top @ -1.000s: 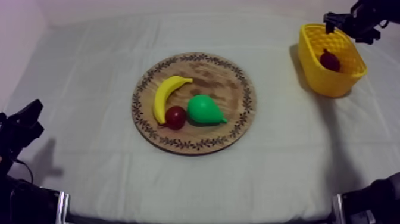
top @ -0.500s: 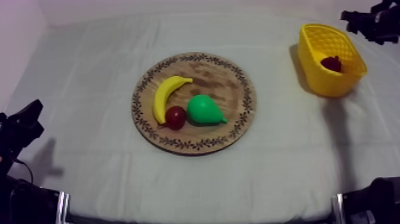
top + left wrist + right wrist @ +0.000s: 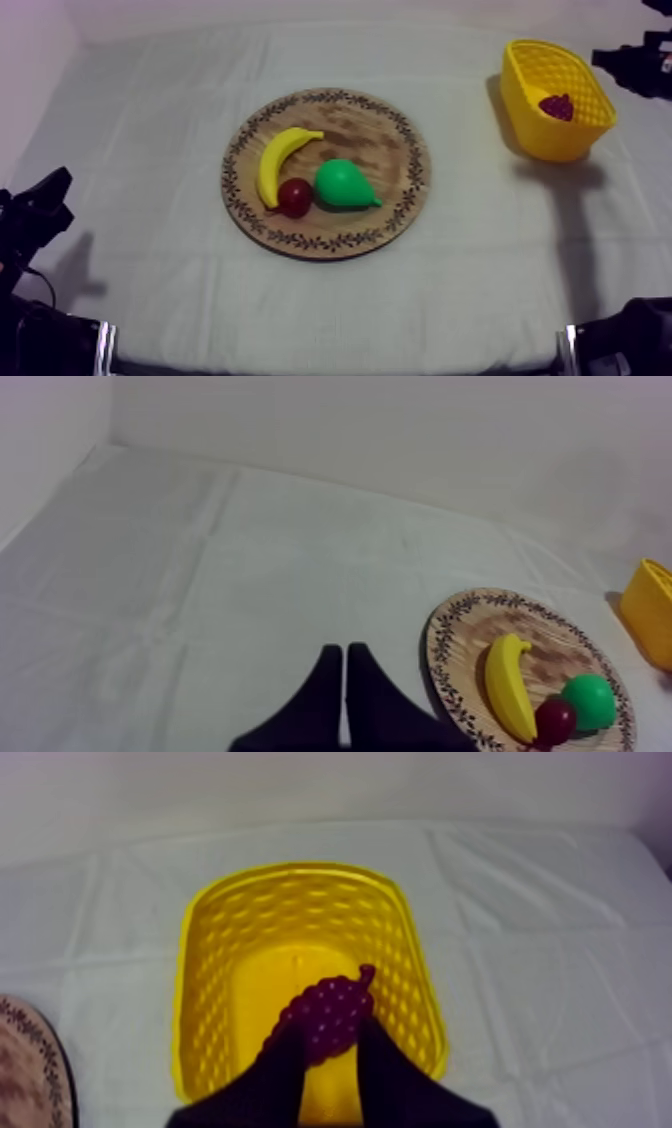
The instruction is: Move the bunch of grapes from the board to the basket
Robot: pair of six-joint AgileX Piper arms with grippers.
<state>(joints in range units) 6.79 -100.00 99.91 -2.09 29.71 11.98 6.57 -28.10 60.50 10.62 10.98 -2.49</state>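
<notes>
**Grapes in the basket, right gripper free beside it**

Top view: the basket [image 3: 545, 140] is seen at the table's far right corner, and the grapes [image 3: 557, 106] lie inside it, on its floor. The right gripper [image 3: 603, 58] is held just off the basket's right rim, apart from the fruit. From that gripper the grapes lie inward, toward the table's middle, and lower. The board [image 3: 390, 130] is set at the table's middle with a banana [image 3: 275, 160], a small red fruit [image 3: 294, 196] and a pear [image 3: 343, 184] on it. The left gripper [image 3: 58, 183] is parked at the near left edge, well apart from the basket, so the right arm is judged much the nearer.

Left wrist view: the left gripper [image 3: 345, 661] is shown with its fingers pressed together on nothing, pointed across bare cloth beside the board [image 3: 460, 646].

Right wrist view: the right gripper [image 3: 328, 1027] is seen with its fingers slightly apart and gripping nothing. The grapes [image 3: 330, 1012] are framed between them, down in the basket [image 3: 210, 952], with the long axis running away from the gripper and the stem at the far end. The placing is judged done.
</notes>
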